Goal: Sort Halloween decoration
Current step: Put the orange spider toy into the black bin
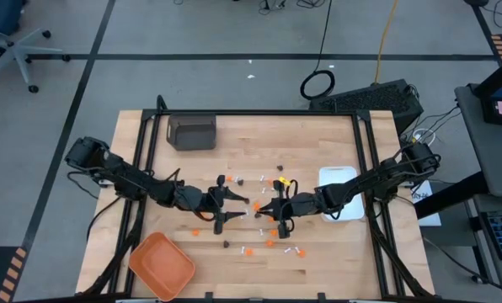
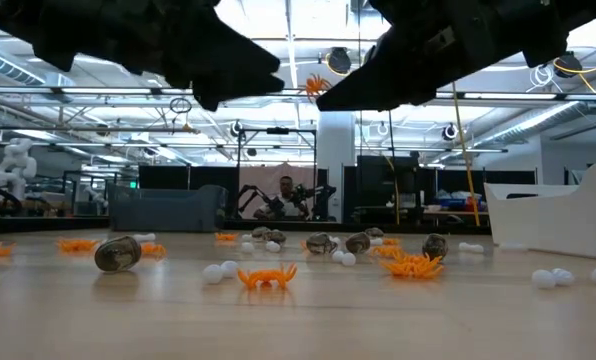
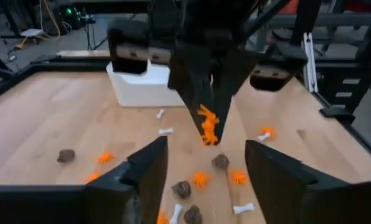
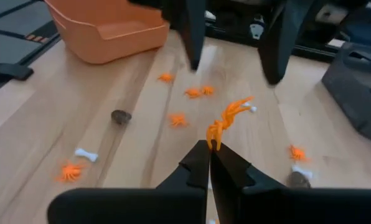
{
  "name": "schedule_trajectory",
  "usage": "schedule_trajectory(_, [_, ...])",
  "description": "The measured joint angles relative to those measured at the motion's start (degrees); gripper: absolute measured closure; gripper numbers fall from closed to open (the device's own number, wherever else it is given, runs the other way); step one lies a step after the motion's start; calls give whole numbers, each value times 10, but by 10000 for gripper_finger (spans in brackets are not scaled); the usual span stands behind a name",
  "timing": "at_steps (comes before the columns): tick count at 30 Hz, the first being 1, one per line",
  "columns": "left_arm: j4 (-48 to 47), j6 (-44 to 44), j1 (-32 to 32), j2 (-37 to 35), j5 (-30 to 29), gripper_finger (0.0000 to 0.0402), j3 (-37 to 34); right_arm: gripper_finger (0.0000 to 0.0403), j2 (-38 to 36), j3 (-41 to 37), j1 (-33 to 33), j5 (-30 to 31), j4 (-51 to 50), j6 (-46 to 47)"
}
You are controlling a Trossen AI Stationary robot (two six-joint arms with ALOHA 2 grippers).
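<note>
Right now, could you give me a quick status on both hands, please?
Right hand shut on an orange spider, lifted mid-table. Left hand open, facing it. Other decoration pieces scattered below; nothing blocking.

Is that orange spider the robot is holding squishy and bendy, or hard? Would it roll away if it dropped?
Probably bendy: the orange spider dangles from the shut right claw by thin curled legs. It looks very light, since one leg-pinch holds it up. It likely wouldn't roll; its spread legs should stop it. The left claw is open nearby.

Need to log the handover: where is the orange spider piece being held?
Mid-table, above the scattered bits: the orange spider hangs from the shut right gripper, facing the open left gripper.
</note>
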Motion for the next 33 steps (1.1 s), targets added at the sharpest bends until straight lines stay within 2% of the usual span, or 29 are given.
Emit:
schedule_trajectory(4, [82, 0, 0, 43, 1, 156, 0, 403, -1, 0, -3, 0, 5, -12])
schedule_trajectory(9, [147, 0, 5, 77, -2, 153, 0, 403, 0, 0, -3, 0, 5, -24])
schedule_trajectory(14, [150, -17, 24, 82, 2, 153, 0, 403, 0, 0, -3, 0, 5, -36])
schedule_trajectory(21, [147, -31, 48, 82, 64, 156, 0, 403, 0, 0, -8, -1, 23, -57])
schedule_trajectory(24, [146, -30, 50, 82, 90, 170, 0, 403, -1, 0, -14, -3, 27, -59])
schedule_trajectory(33, [146, -30, 50, 82, 89, 251, 0, 403, -1, 0, -25, -3, 27, -58])
